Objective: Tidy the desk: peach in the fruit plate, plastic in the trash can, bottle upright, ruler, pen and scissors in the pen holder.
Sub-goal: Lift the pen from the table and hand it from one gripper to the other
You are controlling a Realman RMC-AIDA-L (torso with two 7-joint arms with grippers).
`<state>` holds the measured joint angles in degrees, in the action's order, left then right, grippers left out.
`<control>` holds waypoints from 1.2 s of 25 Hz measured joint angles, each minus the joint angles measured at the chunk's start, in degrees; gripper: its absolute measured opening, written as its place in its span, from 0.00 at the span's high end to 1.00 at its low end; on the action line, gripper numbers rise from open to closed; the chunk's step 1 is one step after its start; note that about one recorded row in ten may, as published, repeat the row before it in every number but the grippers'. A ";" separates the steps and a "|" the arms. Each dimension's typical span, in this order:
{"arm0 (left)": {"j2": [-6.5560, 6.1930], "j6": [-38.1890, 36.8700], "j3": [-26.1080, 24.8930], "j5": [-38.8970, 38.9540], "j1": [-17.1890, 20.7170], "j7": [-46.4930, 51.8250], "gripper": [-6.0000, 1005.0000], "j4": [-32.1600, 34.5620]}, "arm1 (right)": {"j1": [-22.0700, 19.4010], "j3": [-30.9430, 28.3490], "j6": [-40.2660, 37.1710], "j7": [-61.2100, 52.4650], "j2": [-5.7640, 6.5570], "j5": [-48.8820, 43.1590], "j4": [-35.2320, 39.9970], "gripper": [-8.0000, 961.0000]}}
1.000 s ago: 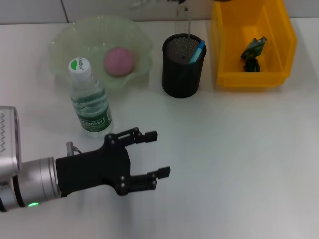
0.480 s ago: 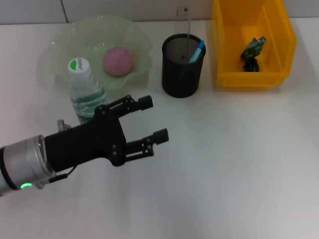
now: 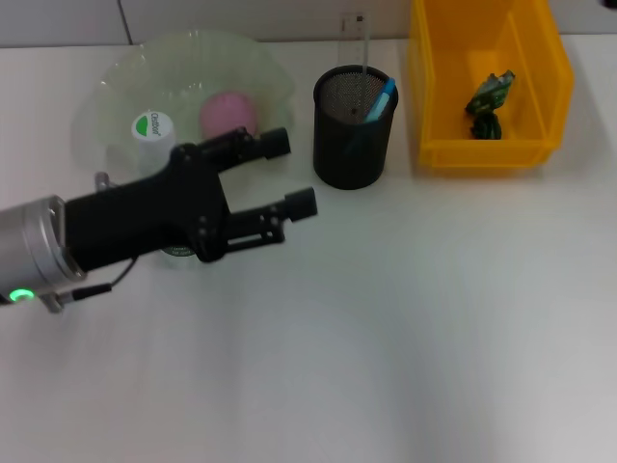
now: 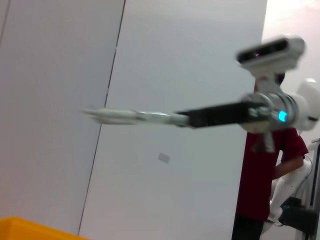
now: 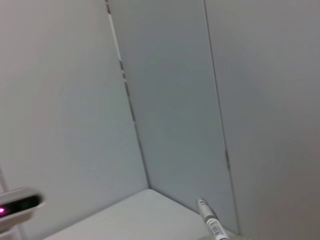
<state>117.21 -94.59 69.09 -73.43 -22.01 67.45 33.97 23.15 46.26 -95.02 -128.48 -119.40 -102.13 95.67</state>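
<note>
Desk: white desk point(image 3: 434, 318) fills my head view, with a pale wall behind it at the far edge.
Left gripper: I see the left gripper point(image 3: 288, 172) over the desk, in front of the fruit plate and just left of the pen holder. Its two black fingers point(image 3: 301, 201) are spread apart and hold nothing.
Right gripper: I find it in my left wrist view, in front of the wall. My right wrist view gives mostly grey wall panels and a corner of a white surface.
Bottle: the bottle point(image 3: 153, 130) stands upright at the front edge of the fruit plate. I see its white cap with the green label on top; the arm covers most of its body.
Peach: the pink peach point(image 3: 227, 111) lies inside the fruit plate point(image 3: 125, 77), which is pale green and has a wavy rim. The upper finger crosses in front of the peach.
Pen holder: the black mesh pen holder point(image 3: 354, 130) stands between the fruit plate and the trash can. A blue pen point(image 3: 383, 96) leans inside it, and a clear ruler point(image 3: 359, 39) sticks up from its back.
Trash can: the yellow trash can point(image 3: 439, 106) is at the far right. A crumpled green plastic point(image 3: 489, 101) lies on its bottom.
Scissors: I cannot tell where they are.
</note>
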 joint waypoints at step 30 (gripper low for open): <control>-0.58 -4.27 -2.86 -5.23 -5.28 12.22 0.21 4.08 | -6.86 -16.47 -29.83 17.12 1.72 5.26 -15.98 0.87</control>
<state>116.63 -98.87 66.23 -78.67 -27.30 79.67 38.05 16.29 29.78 -124.85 -111.36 -117.68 -96.86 79.69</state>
